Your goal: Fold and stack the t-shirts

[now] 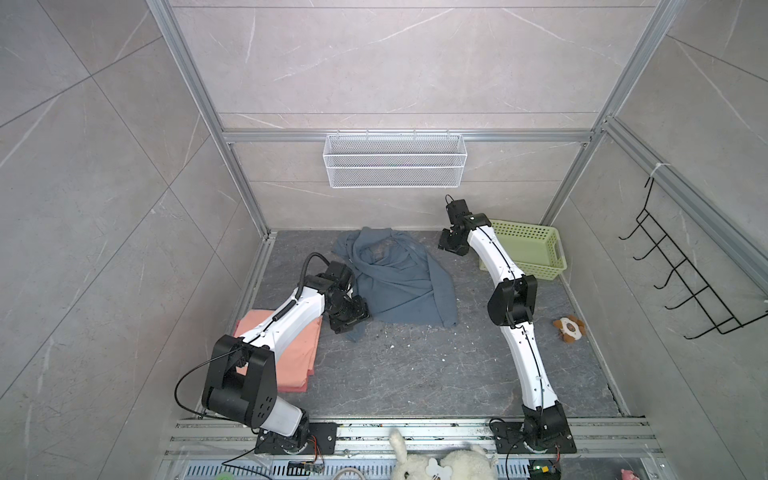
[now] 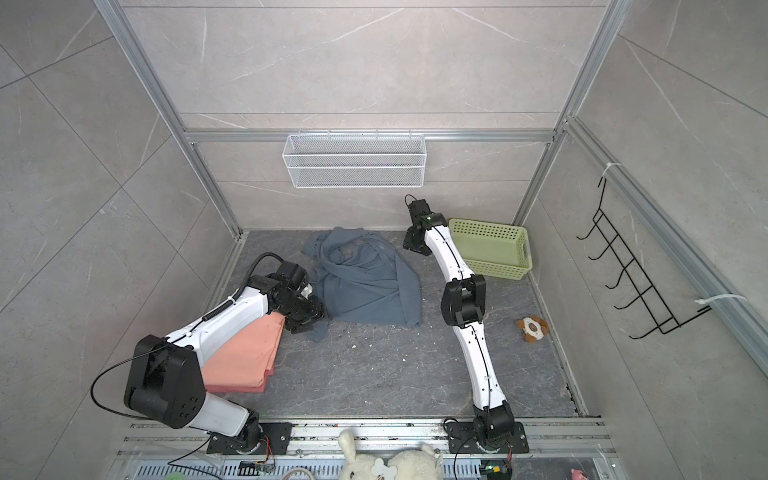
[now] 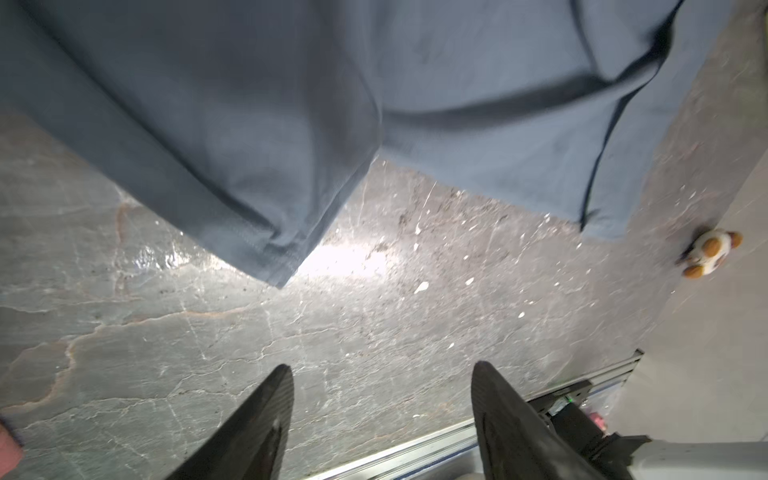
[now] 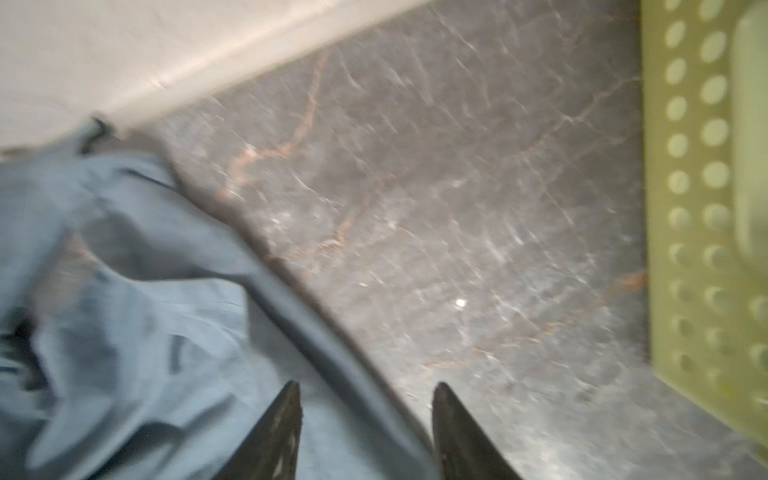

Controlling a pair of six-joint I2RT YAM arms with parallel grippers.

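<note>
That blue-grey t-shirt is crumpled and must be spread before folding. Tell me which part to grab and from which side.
Grip the blue-grey t-shirt by its stitched corner, the tip lying flat on the table nearest the left gripper. Come in low from the robot's near-left side, jaws open astride the hem. That tip lies free of the bunched folds farther back.

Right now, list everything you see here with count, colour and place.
Crumpled cotton t-shirt: one, slate blue-grey, back centre.
Folded cotton t-shirts: one stack, salmon-pink, near left.
Perforated plastic basket: one, pale green, back right.
Small plush toy: one, brown-and-white, right side.
Wire mesh basket: one, white, back wall.
Wire hook rack: one, black, right wall.
Left pincer: black, open, beside crumpled t-shirt.
Right pincer: black, open, near plastic basket.
</note>
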